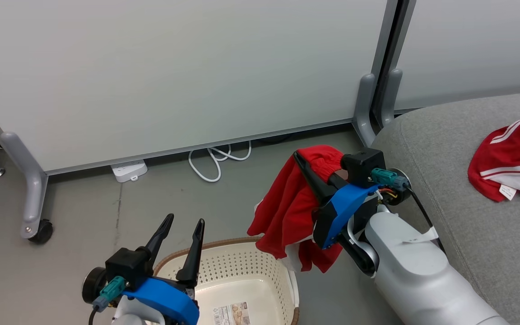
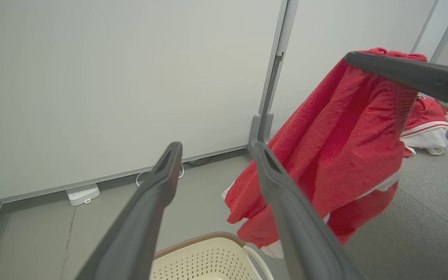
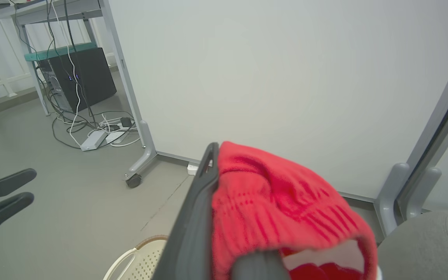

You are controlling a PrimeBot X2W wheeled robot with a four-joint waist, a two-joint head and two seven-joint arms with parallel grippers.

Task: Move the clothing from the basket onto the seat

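Right tool [image 1: 304, 162]: clenching on a red garment [image 1: 287, 203], the cloth covering one finger.
Held garment: hanging over the basket's [image 1: 242, 266] far corner, beside the seat [image 1: 467, 225].
Left tool [image 1: 185, 220]: hovering released above the basket.
Second garment [image 1: 508, 158]: lying on the seat.
Behind: partition panel [image 1: 174, 67], power strip [image 1: 128, 170] and white cable [image 1: 215, 162] sitting on the floor.
Count: two garments, one basket.

The basket [image 1: 224, 266] runs off the head view's near edge; its label [image 1: 233, 313] is too small to read. The red garment [image 1: 510, 155] on the sofa [image 1: 467, 216] is cut at the right edge. The hanging garment [image 1: 287, 203] hides one finger of the right end effector [image 1: 307, 158].
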